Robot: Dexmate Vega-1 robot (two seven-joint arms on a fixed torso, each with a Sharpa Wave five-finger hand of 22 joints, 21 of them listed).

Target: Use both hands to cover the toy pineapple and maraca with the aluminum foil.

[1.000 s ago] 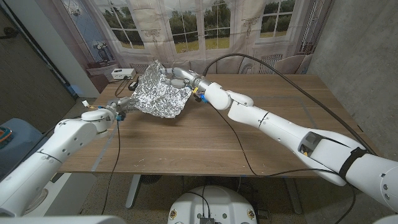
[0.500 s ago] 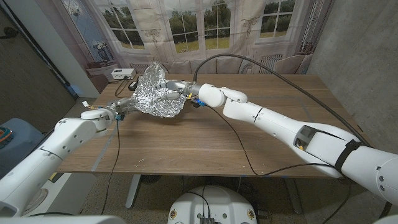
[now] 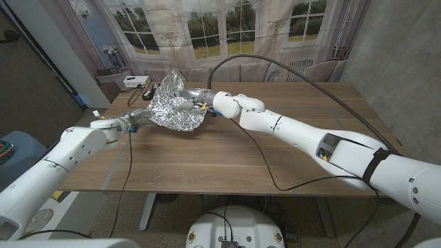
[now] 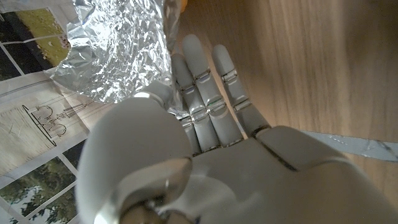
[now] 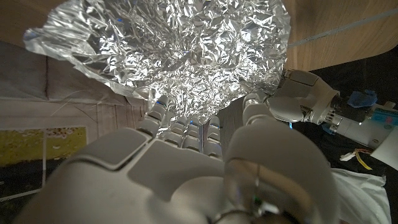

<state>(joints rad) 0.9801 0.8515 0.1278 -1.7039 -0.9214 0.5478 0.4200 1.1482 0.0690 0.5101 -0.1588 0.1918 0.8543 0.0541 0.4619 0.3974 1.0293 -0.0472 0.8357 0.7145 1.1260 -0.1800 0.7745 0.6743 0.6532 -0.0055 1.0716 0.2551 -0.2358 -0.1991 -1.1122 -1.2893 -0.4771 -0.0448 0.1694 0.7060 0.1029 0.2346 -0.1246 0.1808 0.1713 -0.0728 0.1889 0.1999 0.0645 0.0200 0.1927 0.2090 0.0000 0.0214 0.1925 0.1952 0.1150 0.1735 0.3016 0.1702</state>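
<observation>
The right hand [image 3: 195, 98] grips the crumpled foil [image 3: 173, 105] at the table's [image 3: 241, 155] far left, while the left hand [image 3: 135, 118] pinches its near edge. The thin sheet may tear if the hands pull apart. Whether pineapple and maraca lie beneath cannot be told.

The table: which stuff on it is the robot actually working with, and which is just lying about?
Working with:
- crumpled foil
- left hand, at the foil's edge
- right hand, on the foil

Lying about:
- white box at the far edge
- black cable across the table
</observation>
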